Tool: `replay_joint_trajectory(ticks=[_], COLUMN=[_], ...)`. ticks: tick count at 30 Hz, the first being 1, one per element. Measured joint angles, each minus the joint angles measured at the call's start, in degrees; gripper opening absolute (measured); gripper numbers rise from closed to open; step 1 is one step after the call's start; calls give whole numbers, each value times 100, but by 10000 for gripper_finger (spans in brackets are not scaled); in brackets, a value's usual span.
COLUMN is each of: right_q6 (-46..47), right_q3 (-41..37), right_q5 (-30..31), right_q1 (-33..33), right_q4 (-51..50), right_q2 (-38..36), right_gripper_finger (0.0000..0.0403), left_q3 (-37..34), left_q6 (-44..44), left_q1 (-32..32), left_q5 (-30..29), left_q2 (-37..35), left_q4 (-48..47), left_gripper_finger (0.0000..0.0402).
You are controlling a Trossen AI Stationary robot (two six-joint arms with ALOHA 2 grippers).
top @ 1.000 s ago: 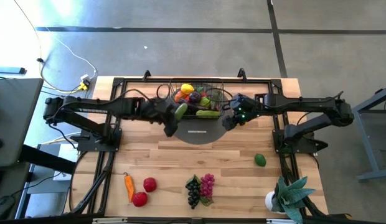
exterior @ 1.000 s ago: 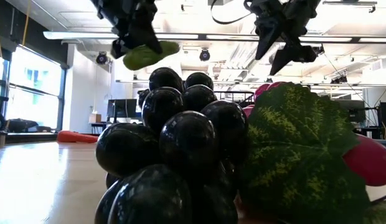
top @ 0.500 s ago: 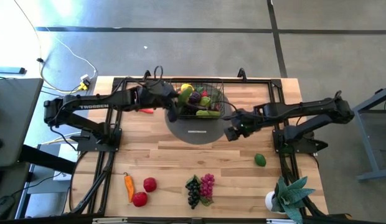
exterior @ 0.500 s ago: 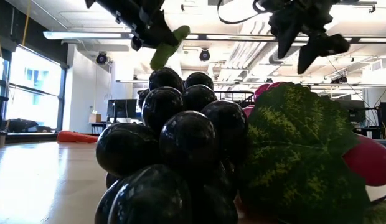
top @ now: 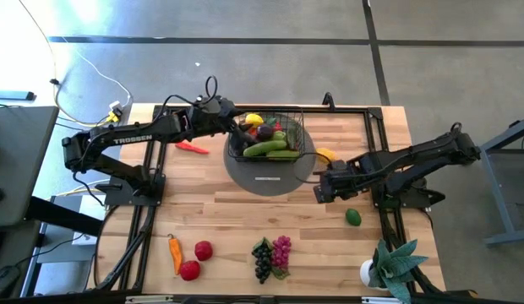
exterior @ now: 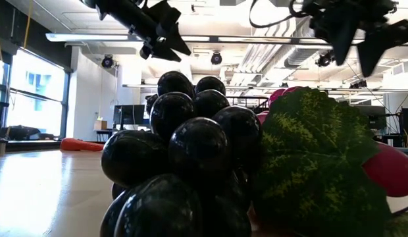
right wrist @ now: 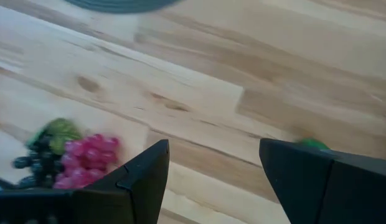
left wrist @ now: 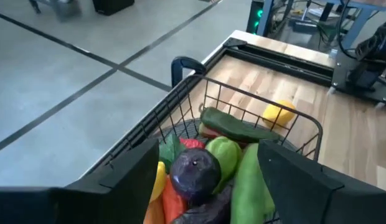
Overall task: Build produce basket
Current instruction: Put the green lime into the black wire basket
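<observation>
The black wire basket (top: 301,127) stands on a grey round disc (top: 262,177) at the table's far middle. It holds cucumbers (top: 264,148), a purple eggplant (left wrist: 196,171), a green pepper (left wrist: 221,152) and other produce. My left gripper (top: 237,133) hangs open and empty over the basket's left end; the left wrist view (left wrist: 205,186) looks down into the basket. My right gripper (top: 321,186) is open and empty above the bare wood right of the disc. A lime (top: 352,217) lies on the table beyond it toward the near right.
A lemon (top: 326,155) lies right of the basket and a red pepper (top: 193,147) left of it. Near the front edge lie an orange pepper (top: 175,252), two tomatoes (top: 196,260), dark grapes (top: 262,258), pink grapes (top: 281,250) and a potted plant (top: 389,266).
My left gripper has carried a green cucumber toward the far edge over the basket and let go of it; the cucumber now lies in the basket. My right gripper has moved from the basket's right side toward the near right, toward the lime.
</observation>
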Motion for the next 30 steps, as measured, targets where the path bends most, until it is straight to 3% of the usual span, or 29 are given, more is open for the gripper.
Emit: replay_joint_trajectory(ticks=[30], right_q6=[1829], right_q3=[0], right_q5=[-423], right_q1=[1629], right_q4=[-1738], right_q2=[2], right_gripper_finger=[234], left_q3=[0], left_q6=[-7], left_q1=[17], left_q5=[194], left_q2=[-7], left_q4=[-254], left_gripper_finger=[260])
